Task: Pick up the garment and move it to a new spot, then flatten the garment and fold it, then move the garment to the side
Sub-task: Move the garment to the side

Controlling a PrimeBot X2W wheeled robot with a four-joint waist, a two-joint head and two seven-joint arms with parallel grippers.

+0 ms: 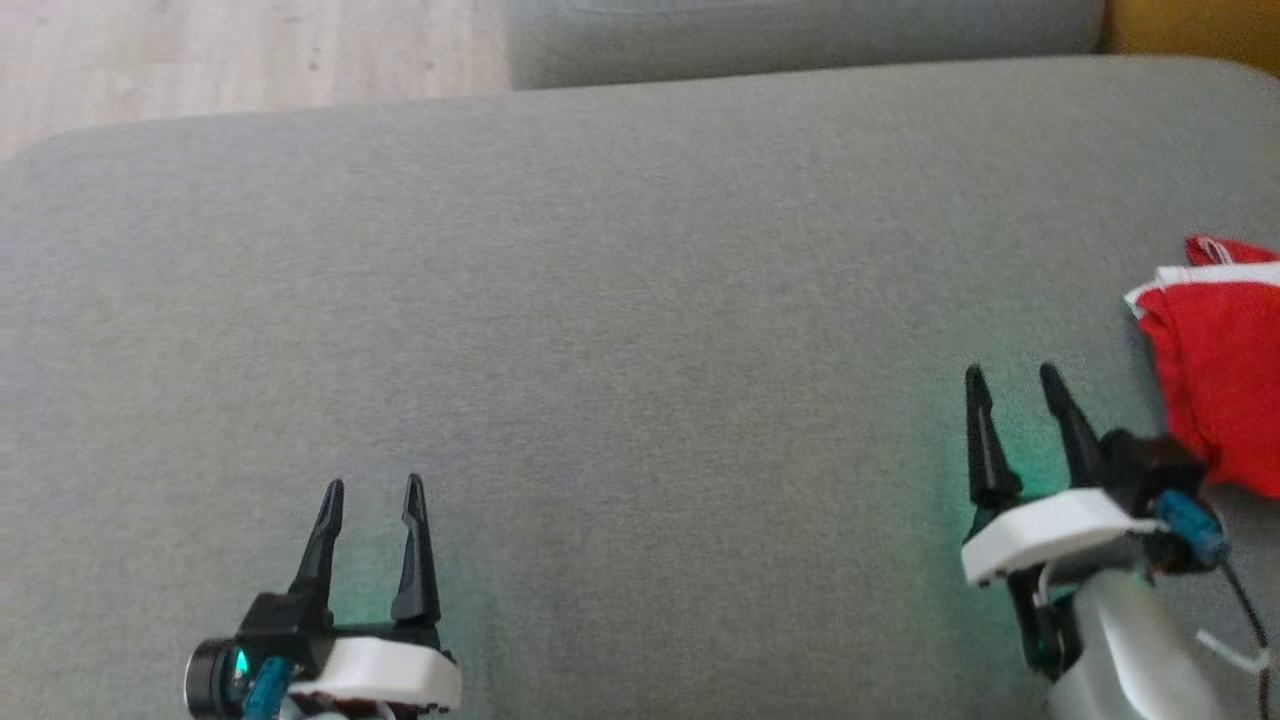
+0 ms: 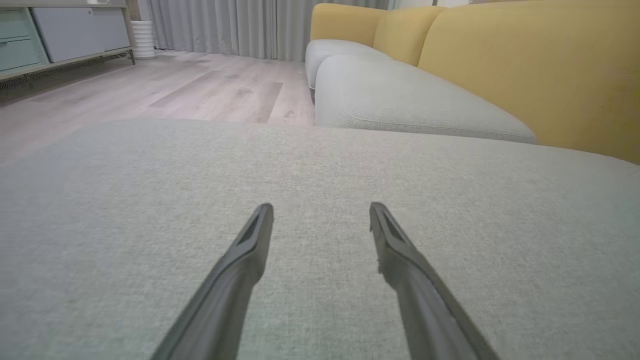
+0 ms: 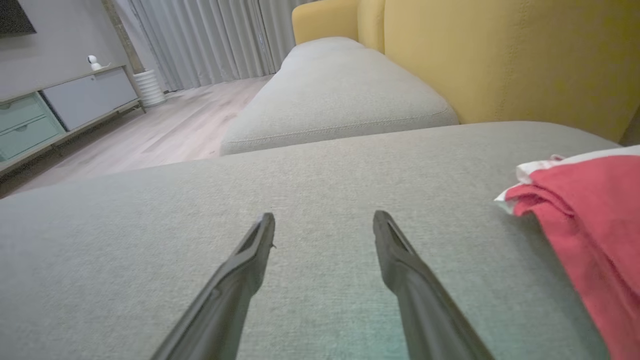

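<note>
The garment [image 1: 1218, 360] is red with a white band and lies folded on the grey cushion [image 1: 620, 300] at the far right edge of the head view; it also lies at the right of the right wrist view as the garment [image 3: 590, 220]. My right gripper [image 1: 1015, 375] stands open just left of it, a small gap apart, with nothing between its fingers [image 3: 250, 260]. My left gripper [image 1: 372, 485] is open at the lower left over bare cushion, its fingers [image 2: 255, 245] empty.
A second grey seat cushion [image 2: 400, 95] lies beyond a seam at the far side. Yellow sofa backs [image 3: 500, 55] rise at the right. Wooden floor [image 2: 150, 90] lies past the cushion's far left edge, with a low cabinet [image 3: 60, 110] and curtains behind.
</note>
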